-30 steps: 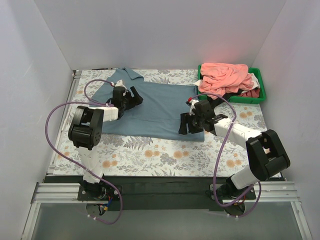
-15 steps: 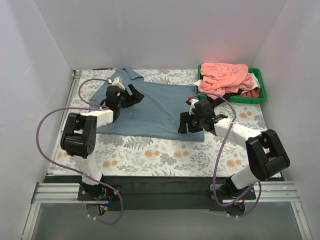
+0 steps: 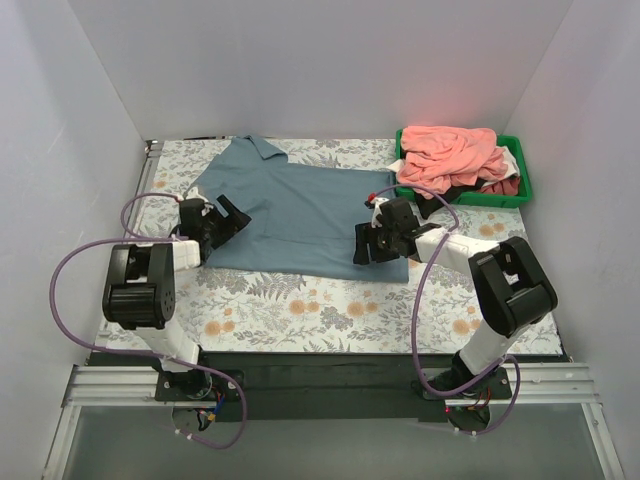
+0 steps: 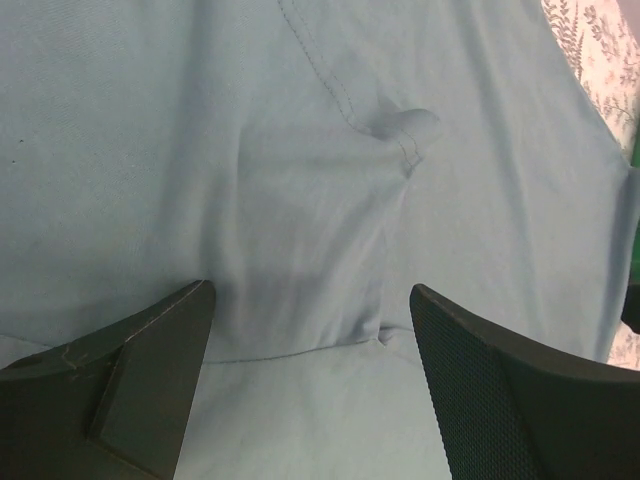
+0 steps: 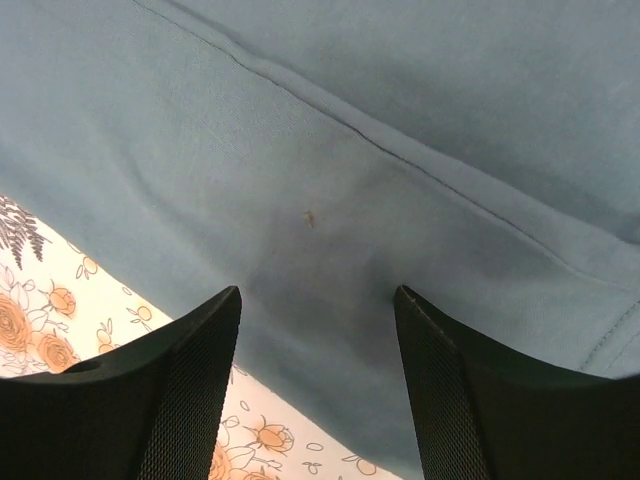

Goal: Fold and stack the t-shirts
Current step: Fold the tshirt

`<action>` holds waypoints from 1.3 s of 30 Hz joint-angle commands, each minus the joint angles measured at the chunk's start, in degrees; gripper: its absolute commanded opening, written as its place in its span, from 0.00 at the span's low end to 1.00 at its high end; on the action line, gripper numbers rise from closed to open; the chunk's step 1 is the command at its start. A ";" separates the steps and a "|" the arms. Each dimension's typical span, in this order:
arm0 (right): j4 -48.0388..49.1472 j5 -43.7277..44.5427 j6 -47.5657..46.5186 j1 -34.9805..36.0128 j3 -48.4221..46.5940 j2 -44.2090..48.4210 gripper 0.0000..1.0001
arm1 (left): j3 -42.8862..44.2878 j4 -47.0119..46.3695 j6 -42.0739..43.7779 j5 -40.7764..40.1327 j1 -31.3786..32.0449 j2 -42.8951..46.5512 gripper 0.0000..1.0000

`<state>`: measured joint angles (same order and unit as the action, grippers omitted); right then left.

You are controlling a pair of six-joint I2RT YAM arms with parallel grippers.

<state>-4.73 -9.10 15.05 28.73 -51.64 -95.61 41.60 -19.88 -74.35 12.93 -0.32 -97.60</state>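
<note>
- Grey-blue shirt [image 3: 305,205]: lies spread flat across the middle of the table. Its collar [image 3: 250,150] points to the far left corner. A stitched seam and a small pucker in the cloth show in the left wrist view.
- Salmon-pink shirts [image 3: 450,150]: heaped unfolded at the far right, right beside the grey-blue shirt. The white and dark red pieces [image 3: 505,182] are tucked under the near right side of the heap.
- Left gripper [image 3: 226,217]: positioned at the left edge of the grey-blue shirt, near side of the collar. Its fingers [image 4: 130,380] are spread wide and released. Only flat cloth shows in the gap between them, with nothing pinched. Contact with the cloth cannot be confirmed.
- Right gripper [image 3: 372,245]: positioned at the near right corner of the grey-blue shirt. Its fingers [image 5: 470,390] are likewise parted and grasp nothing. The shirt's edge runs on a slant just below them in the wrist view. Contact with the cloth cannot be confirmed.
- Green bin [image 3: 522,175]: stands at the far right corner and holds the heap, which rises above its rim.
- Table cover [image 3: 300,310]: white with a floral print, it lies under the shirt and the bin. It is exposed along the near side and beside the right gripper.
</note>
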 commanded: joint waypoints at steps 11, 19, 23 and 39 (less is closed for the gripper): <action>0.07 0.40 -0.37 -0.08 7.77 1.13 0.69 | -9.34 4.93 0.17 1.31 -5.04 10.40 0.79; -1.16 -0.57 -0.02 0.45 10.33 2.01 0.69 | -15.67 7.92 -0.10 -0.09 -5.04 19.37 0.79; -2.30 0.40 0.77 1.68 11.21 2.36 0.69 | -18.40 9.07 -0.18 -3.08 -4.96 23.77 0.79; -13.81 12.26 -0.81 4.49 -1.17 12.56 0.71 | -9.09 8.64 -0.27 -7.92 -4.69 27.74 0.78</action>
<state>-16.05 -1.63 15.03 33.12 -46.94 -84.62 28.67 -9.37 -75.20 5.96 -5.15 -68.16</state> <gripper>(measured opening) 0.707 0.783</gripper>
